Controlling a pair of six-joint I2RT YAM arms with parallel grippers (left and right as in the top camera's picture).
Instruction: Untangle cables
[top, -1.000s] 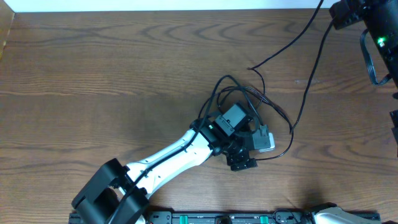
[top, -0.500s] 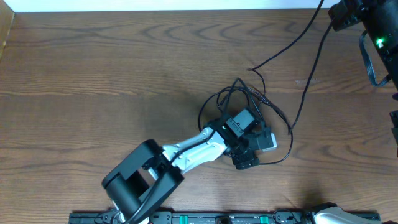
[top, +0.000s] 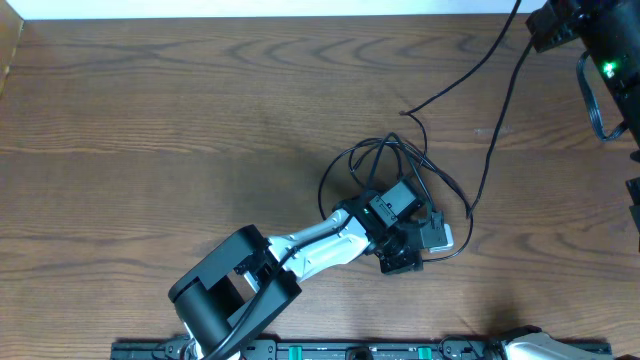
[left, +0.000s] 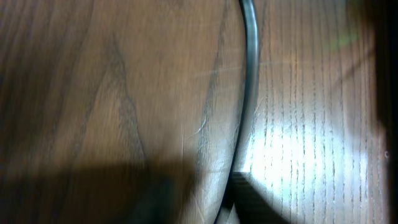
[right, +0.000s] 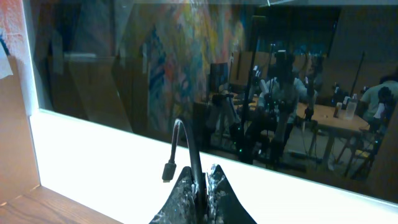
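The cables (top: 395, 165) are black loops tangled at the table's middle. My left gripper (top: 403, 245) sits low over the tangle's near side. In the left wrist view one black cable (left: 249, 81) runs down the wood to a dark finger (left: 255, 199); the other finger is a blur, so the jaw gap is unclear. My right gripper (right: 202, 180) is raised at the back right and shut on a black cable (right: 189, 146) whose plug end (right: 169, 171) hangs beside it. That cable (top: 470, 65) trails down to the table.
A second black strand (top: 495, 130) drops from the right arm (top: 590, 40) to the tangle's right side. The table's white back edge (top: 260, 12) runs along the top. A black rail (top: 350, 350) lies along the front edge.
My left arm has pushed right and folded closer to the tangle. The loops have stayed nearly still. The right arm has stayed still.
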